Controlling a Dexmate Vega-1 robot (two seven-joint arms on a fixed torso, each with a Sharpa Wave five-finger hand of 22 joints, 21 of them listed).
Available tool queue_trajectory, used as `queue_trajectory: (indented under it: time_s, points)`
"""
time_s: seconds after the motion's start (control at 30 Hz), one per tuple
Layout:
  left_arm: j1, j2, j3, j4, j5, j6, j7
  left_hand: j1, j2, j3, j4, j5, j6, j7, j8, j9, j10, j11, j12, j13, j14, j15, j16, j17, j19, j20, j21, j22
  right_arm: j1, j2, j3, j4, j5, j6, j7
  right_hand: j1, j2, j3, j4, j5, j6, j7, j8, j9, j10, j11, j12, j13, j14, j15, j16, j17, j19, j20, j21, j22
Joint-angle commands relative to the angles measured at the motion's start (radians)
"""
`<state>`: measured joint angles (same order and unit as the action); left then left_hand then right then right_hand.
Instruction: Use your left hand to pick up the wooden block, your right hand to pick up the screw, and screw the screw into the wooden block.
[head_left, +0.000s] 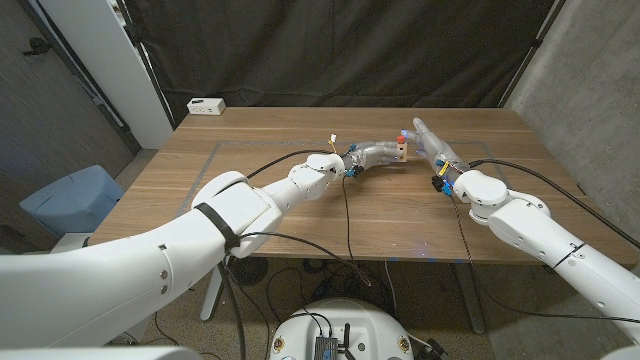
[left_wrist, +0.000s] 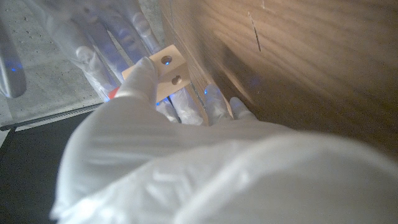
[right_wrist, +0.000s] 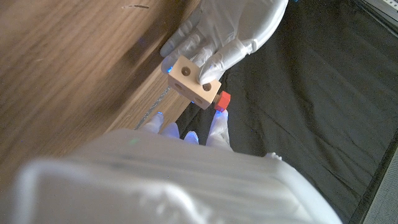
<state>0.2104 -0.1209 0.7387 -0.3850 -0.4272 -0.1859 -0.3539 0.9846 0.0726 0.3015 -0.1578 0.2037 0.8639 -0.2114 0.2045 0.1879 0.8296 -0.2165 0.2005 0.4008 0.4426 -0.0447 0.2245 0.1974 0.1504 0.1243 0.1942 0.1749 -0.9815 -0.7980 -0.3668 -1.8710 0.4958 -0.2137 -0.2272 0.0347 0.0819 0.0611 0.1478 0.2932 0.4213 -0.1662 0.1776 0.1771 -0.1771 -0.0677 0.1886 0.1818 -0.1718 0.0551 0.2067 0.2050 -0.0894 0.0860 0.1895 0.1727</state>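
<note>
Above the far middle of the table (head_left: 540, 140), my left hand (head_left: 372, 156) grips the pale wooden block (head_left: 401, 151). The block (right_wrist: 194, 81) has round holes in its faces, and the left hand (right_wrist: 231, 28) holds it from the left. A screw with a red head (right_wrist: 222, 99) sticks against one face of the block. My right hand (head_left: 427, 142) meets the block from the right, its fingertips (right_wrist: 217, 127) touching the red head. In the left wrist view the block (left_wrist: 165, 72) sits past my left hand (left_wrist: 155, 149), with a red speck of the screw (left_wrist: 112, 94) between the right hand's fingers (left_wrist: 102, 46).
A small white box (head_left: 205, 105) lies at the table's far left corner. A blue chair (head_left: 68, 203) stands left of the table. Cables run from both wrists across the wood. A black curtain hangs behind.
</note>
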Motion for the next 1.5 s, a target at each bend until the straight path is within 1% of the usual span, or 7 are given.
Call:
queue_trajectory:
  time_s: [0.03, 0.27, 0.53, 1.1, 1.5]
  points:
    - [0.003, 0.002, 0.001, -0.006, 0.0, 0.005, 0.001, 0.001, 0.012, 0.002, 0.006, 0.005, 0.046, 0.033, 0.008, 0.005, 0.007, 0.0, 0.009, 0.006, 0.008, -0.056, 0.005, 0.004, 0.002, 0.002, 0.007, 0.005, -0.004, 0.003, 0.0, -0.002, -0.002, 0.001, -0.011, 0.001, 0.027, 0.0, 0.002, 0.003, 0.007, -0.002, 0.007, -0.001, -0.075, 0.005, 0.001, 0.0, -0.157, 0.008, 0.0, 0.003, -0.004, 0.005, 0.001, 0.0]
    - [0.001, -0.001, 0.001, 0.002, -0.001, -0.001, -0.001, 0.001, 0.011, 0.002, 0.005, 0.005, 0.047, 0.033, 0.008, 0.005, 0.007, 0.0, 0.009, 0.006, 0.008, -0.056, 0.004, 0.004, 0.002, 0.001, 0.007, 0.005, -0.006, 0.002, 0.001, -0.003, -0.002, 0.004, -0.012, 0.001, 0.027, 0.0, 0.002, 0.004, 0.007, -0.002, 0.007, -0.001, -0.074, 0.007, 0.002, 0.0, -0.156, 0.008, 0.0, 0.002, -0.002, 0.005, 0.002, 0.0]
    - [-0.005, -0.01, -0.001, 0.033, -0.003, -0.026, -0.014, 0.0, 0.01, 0.001, 0.005, 0.004, 0.045, 0.032, 0.008, 0.005, 0.008, 0.0, 0.01, 0.006, 0.008, -0.057, 0.004, 0.004, 0.002, 0.001, 0.007, 0.005, -0.016, 0.001, 0.005, -0.011, 0.0, 0.0, -0.02, 0.001, 0.028, 0.0, 0.002, 0.004, 0.008, -0.001, 0.007, -0.001, -0.074, 0.006, 0.002, 0.0, -0.155, 0.008, 0.0, 0.002, -0.001, 0.004, 0.003, 0.0]
    - [0.002, -0.009, -0.005, 0.032, 0.0, -0.054, -0.039, 0.001, 0.01, 0.001, 0.005, 0.004, 0.046, 0.034, 0.008, 0.005, 0.008, 0.0, 0.01, 0.006, 0.007, -0.057, 0.004, 0.004, 0.002, 0.0, 0.007, 0.005, -0.03, 0.002, 0.015, -0.019, 0.002, 0.009, -0.034, 0.002, 0.029, 0.001, 0.001, 0.004, 0.01, -0.001, 0.008, -0.001, -0.075, 0.005, 0.002, 0.0, -0.154, 0.008, 0.001, 0.002, -0.001, 0.004, 0.003, 0.0]
    - [0.003, -0.011, -0.007, 0.032, 0.001, -0.061, -0.044, 0.001, 0.011, 0.001, 0.005, 0.004, 0.045, 0.035, 0.008, 0.005, 0.008, 0.0, 0.01, 0.006, 0.008, -0.057, 0.005, 0.004, 0.002, 0.001, 0.007, 0.005, -0.037, -0.008, 0.019, -0.028, 0.002, 0.004, -0.029, 0.003, 0.029, 0.001, 0.001, 0.004, 0.011, 0.001, 0.008, 0.0, -0.073, 0.007, 0.003, 0.0, -0.153, 0.007, 0.001, 0.002, 0.0, 0.004, 0.003, 0.0]
